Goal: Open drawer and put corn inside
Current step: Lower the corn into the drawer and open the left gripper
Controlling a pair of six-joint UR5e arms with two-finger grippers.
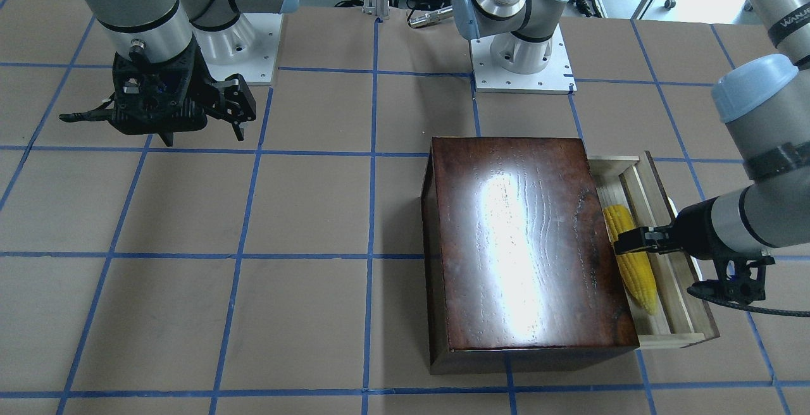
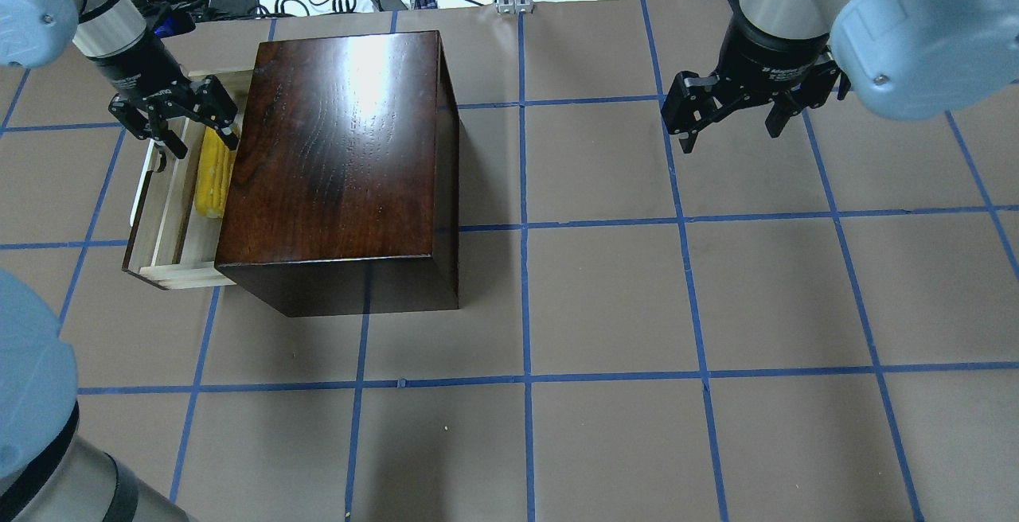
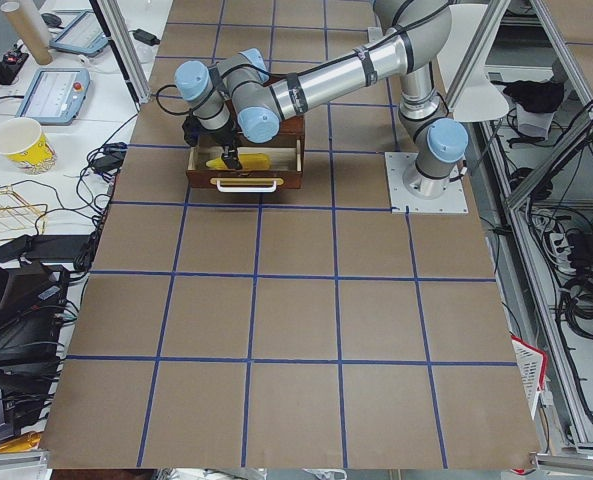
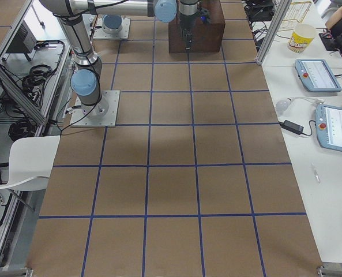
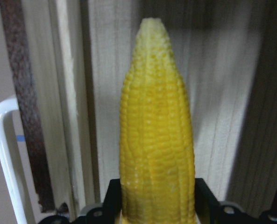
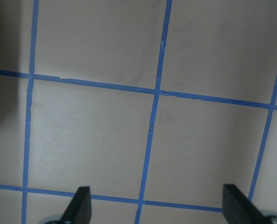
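Since the drawer [image 2: 171,267] stands pulled out at the left of the overhead view, the left gripper [image 2: 199,144] can bring the corn [image 2: 211,180] into it lengthwise, pinching the thick end. The box [image 2: 342,148] sits close beside the cob. The right gripper [image 2: 731,136] hangs spread and empty at the upper right.

In the overhead view's upper left, the glossy dark-brown wooden box [image 2: 334,156] stands on the paper-covered, tape-gridded table [image 2: 605,299], its shallow pale-wood drawer [image 2: 169,227] protruding leftward, the bright yellow tapered corn cob [image 2: 211,188] lying inside beside the box, flanked by the left gripper [image 2: 203,142], the right gripper [image 2: 732,136] far off at the upper right.
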